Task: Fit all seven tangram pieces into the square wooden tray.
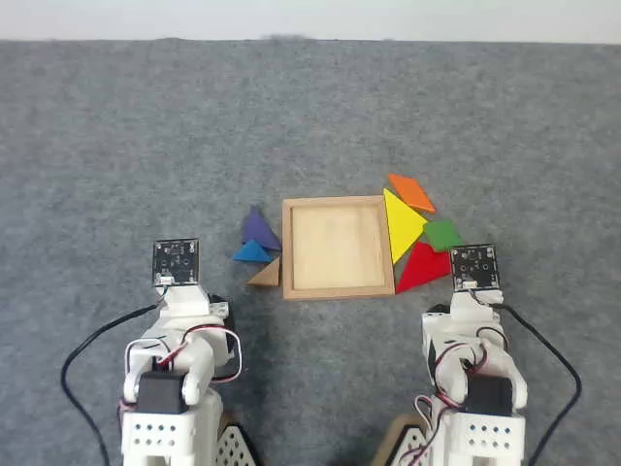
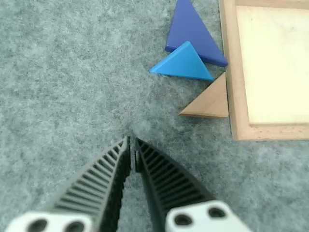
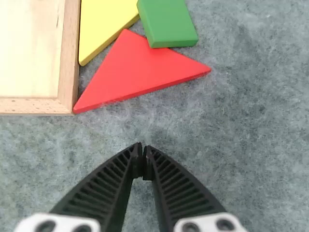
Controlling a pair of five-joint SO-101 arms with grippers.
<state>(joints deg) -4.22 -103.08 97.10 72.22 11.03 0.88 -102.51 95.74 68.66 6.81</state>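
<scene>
Tangram pieces (image 3: 135, 67): finding all seven lying outside the square wooden tray (image 1: 335, 248), on the grey mat (image 1: 146, 126), w/ tray sitting approx. mid-table in high view. Spotting three at tray's 9 o'clock side: purple triangle (image 1: 259, 229) toward 10 o'clock, blue triangle (image 1: 252, 251) touching it, tan triangle (image 1: 267, 275) lying against tray's rim toward 8 o'clock. Spotting four at the 3 o'clock side: yellow triangle (image 1: 401, 225) lying flush against the rim, orange parallelogram (image 1: 411, 191) at approx. 1 o'clock just beside yellow's 12 o'clock tip, green square (image 1: 442, 234) just beyond yellow at 3 o'clock, red triangle (image 1: 422, 267) at 4 o'clock w/ one corner meeting tray's rim near its corner. Seeing left gripper (image 2: 132, 141) pointing down at bare mat at approx. 7 o'clock of tray, fingers pressing together, gripping nothing, tan triangle lying nearest. Seeing right gripper (image 3: 141, 146) pointing down at mat at approx. 5 o'clock of tray, fingers likewise pressing together on nothing, red triangle lying nearest but apart from it.
</scene>
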